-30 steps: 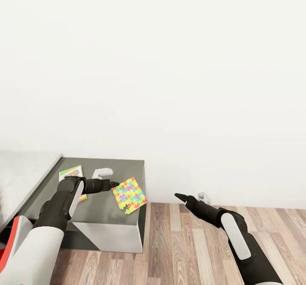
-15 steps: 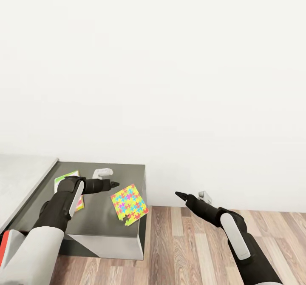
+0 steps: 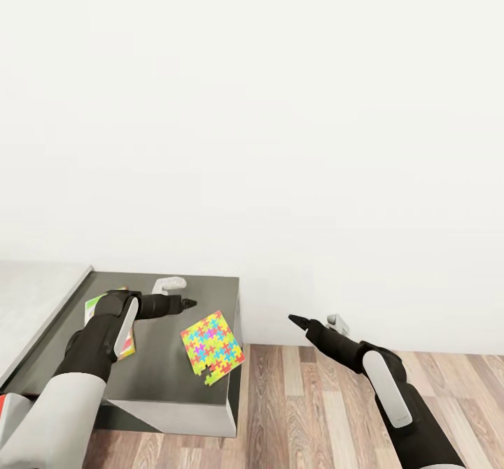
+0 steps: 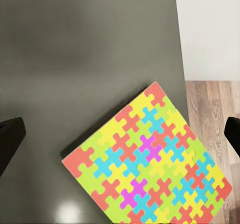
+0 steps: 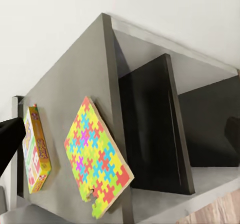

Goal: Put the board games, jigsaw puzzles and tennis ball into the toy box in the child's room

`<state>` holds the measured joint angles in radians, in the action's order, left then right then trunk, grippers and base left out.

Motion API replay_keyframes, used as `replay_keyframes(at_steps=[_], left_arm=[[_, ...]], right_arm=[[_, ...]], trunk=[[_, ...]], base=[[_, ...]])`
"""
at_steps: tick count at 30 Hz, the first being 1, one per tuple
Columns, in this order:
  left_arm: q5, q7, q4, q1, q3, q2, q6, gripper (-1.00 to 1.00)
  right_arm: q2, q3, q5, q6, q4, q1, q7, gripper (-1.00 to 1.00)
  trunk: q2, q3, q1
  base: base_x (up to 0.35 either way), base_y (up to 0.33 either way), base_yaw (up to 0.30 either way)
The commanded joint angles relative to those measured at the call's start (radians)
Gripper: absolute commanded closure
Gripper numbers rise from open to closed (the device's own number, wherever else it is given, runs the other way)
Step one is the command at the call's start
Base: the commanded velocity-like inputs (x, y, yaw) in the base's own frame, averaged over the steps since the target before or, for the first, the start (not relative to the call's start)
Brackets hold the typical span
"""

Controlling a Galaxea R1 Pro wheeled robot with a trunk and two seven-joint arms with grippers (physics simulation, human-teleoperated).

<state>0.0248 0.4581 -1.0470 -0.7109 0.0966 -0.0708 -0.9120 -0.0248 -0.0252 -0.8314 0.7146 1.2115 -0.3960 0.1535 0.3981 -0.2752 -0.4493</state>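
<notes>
**Left hand poised over the jigsaw at the surface's corner**

The jigsaw puzzle point(image 3: 212, 346) lay flat on the dark grey section of the surface point(image 3: 175, 392), turned askew, with one corner reaching past the end edge nearest the wooden floor point(image 3: 315, 413). That overhang probably offered a lip to grip, since a slab this thin gives fingers little to catch from above. The left hand point(image 3: 187, 304) hovered above the surface just beside the puzzle, not touching it. In the left wrist view its two dark fingertips point(image 4: 11, 139) stood wide apart at the picture's sides with the puzzle point(image 4: 150, 164) between and below them, so the hand was spread and empty, seemingly lined up to come down on the slab.

A board game point(image 3: 105, 318) with a green edge lay flat further along the same surface, partly hidden behind the left forearm; the right wrist view showed it point(image 5: 35, 151) beside the puzzle point(image 5: 97, 156), apart from it.

The right hand point(image 3: 297, 322) hung out over the floor, clear of the surface and holding nothing; whether its fingers were spread or pressed together I could not tell.
</notes>
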Motion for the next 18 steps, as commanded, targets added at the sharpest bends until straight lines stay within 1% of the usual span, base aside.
replay_keyframes(at_steps=[1, 13, 18], left_arm=[[0.003, 0.005, -0.001, -0.001, 0.002, 0.000, -0.005, -1.00], [0.003, 0.005, -0.001, -0.001, 0.001, 0.000, -0.005, -1.00], [0.003, 0.005, -0.001, -0.001, 0.001, 0.000, -0.005, -1.00]], right_arm=[[0.000, -0.002, 0.003, 0.005, 0.000, -0.001, 0.005, -1.00], [0.000, -0.003, 0.001, 0.006, 0.001, -0.001, 0.006, -1.00], [0.000, -0.002, -0.001, 0.007, 0.001, -0.001, 0.005, -1.00]], trunk=[[0.002, -0.002, -0.001], [0.002, -0.002, -0.001], [0.002, -0.006, -0.001]], base=[[0.072, 0.002, 0.000], [0.014, 0.000, 0.000], [0.000, 0.000, 0.000]])
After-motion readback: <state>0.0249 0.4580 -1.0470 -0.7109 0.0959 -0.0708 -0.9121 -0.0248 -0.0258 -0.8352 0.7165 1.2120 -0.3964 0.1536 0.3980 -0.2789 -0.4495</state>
